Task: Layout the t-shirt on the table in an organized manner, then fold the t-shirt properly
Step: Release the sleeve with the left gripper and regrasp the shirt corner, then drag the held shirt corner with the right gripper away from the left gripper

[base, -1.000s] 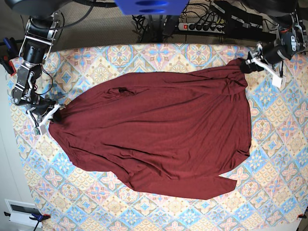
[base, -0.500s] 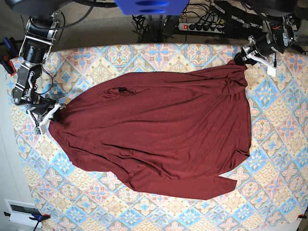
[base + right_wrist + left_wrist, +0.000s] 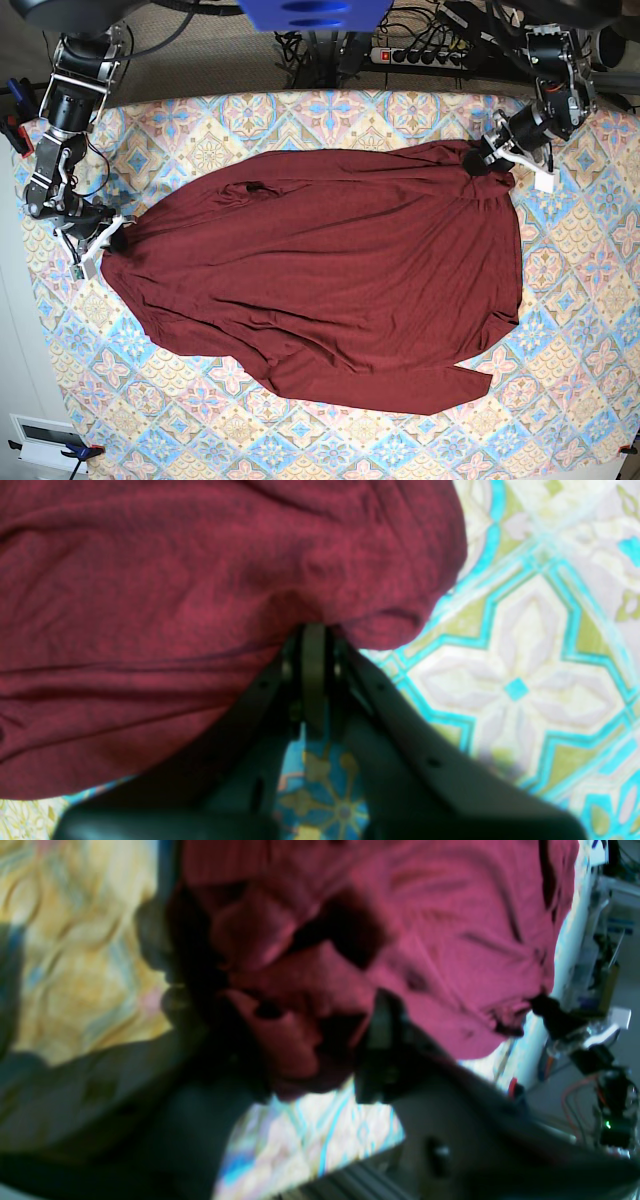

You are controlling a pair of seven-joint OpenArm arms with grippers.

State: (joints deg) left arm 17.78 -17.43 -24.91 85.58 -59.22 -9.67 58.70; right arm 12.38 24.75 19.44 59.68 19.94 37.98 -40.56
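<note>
Black-and-silver jointed arms, exposed cables, white wrist parts; dark screwed fingers in wrist views.

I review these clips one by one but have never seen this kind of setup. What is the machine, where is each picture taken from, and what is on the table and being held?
It is a robot with two arms. The base view looks down from above; the other two pictures come from cameras mounted at each arm's wrist.

A dark maroon t-shirt lies spread, with some wrinkles, on a table covered in pastel patterned cloth.

The right gripper, on the left of the overhead picture, is shut on the shirt's edge; its wrist view shows the jaws pinching the cloth.

The left gripper, on the overhead picture's right, sits at the shirt's far corner. Its wrist view is blurred, with bunched fabric between the fingers, so I cannot tell whether it is gripping.
</note>
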